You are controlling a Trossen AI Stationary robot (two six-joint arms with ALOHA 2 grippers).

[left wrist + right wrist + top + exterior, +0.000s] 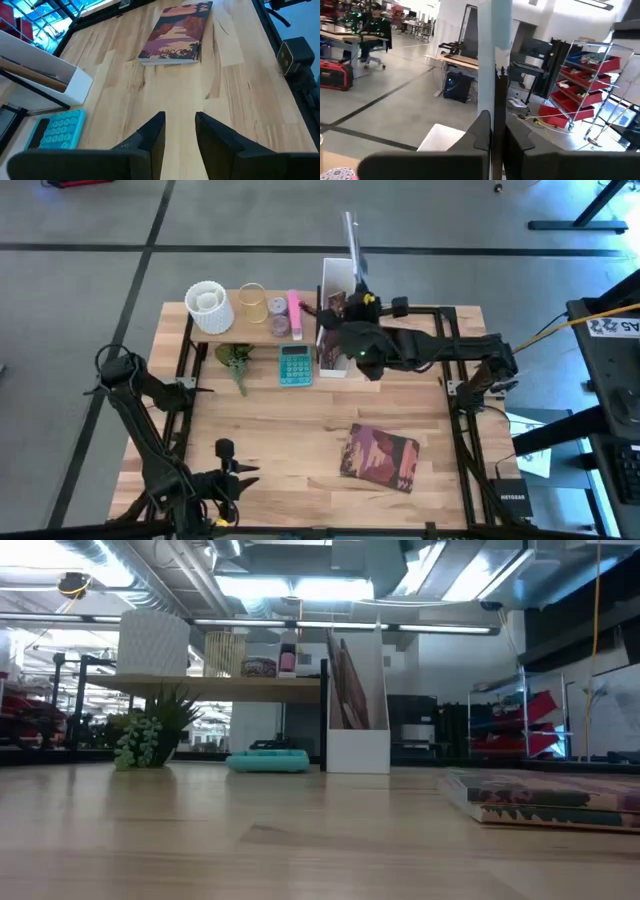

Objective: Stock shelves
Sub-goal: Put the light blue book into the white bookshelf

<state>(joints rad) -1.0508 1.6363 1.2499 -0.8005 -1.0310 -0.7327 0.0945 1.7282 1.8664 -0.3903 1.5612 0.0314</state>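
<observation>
The shelf [250, 328] stands at the table's far side and carries a white pot [209, 304], a glass jar [252, 302] and pink items. To its right stands the white file box [334, 330], with brown books leaning inside [350, 690]. My right gripper [358, 298] hovers over the box, shut on a thin flat book [351, 242] that shows edge-on in the right wrist view [501, 60]. My left gripper [179, 131] waits open near the table's front left [228, 468], with nothing between its fingers. My right gripper pinches the thin book's lower part [498, 112] between its two fingers, one on each flat face. The fingers come level, pointing toward the table's far side. The book stands upright, rising well above the fingers. The gripper hides its lower end.
A book with a red-and-purple cover [380, 458] lies flat at the front right. A teal calculator [295, 365] and a small green plant [236, 362] lie in front of the shelf. Bare tabletop [290, 430] spreads through the middle.
</observation>
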